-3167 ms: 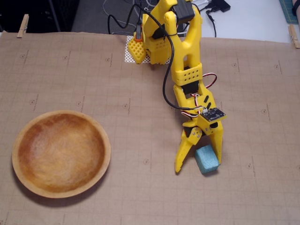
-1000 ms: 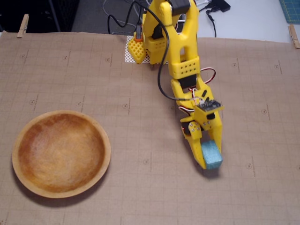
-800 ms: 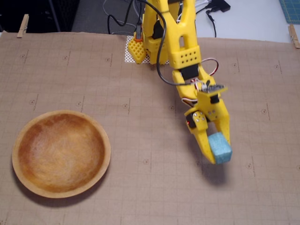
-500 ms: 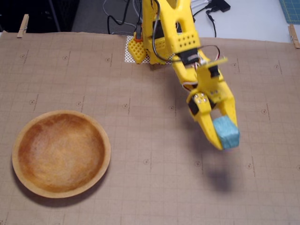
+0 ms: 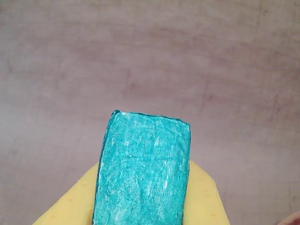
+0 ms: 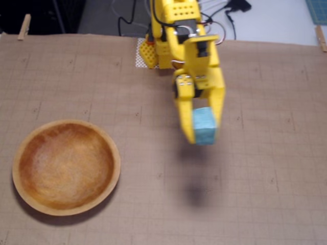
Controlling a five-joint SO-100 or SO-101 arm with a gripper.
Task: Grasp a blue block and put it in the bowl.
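Where the yellow arm reaches forward in the fixed view, the tool is seen clenched on the blue block, which is held between the two yellow fingers and raised clear of the table. A soft dark shadow is cast on the table surface below and slightly toward the near edge of the block, apart from it.

In the wrist view, the blue block fills the lower centre, its rough teal face toward the camera. It is flanked at the bottom by the yellow fingers on either side. Behind it, only the blurred brownish table is shown.

Item: the bowl, round, wooden, orange-brown inside with a lighter rim. It is placed at the left of the fixed view, well apart from the tool and block, and nothing is seen inside it.

Item: table covering, tan paper with a faint printed grid, held at the far corners by wooden clothespins.

Item: black cables are run behind the arm's base at the far edge of the table.
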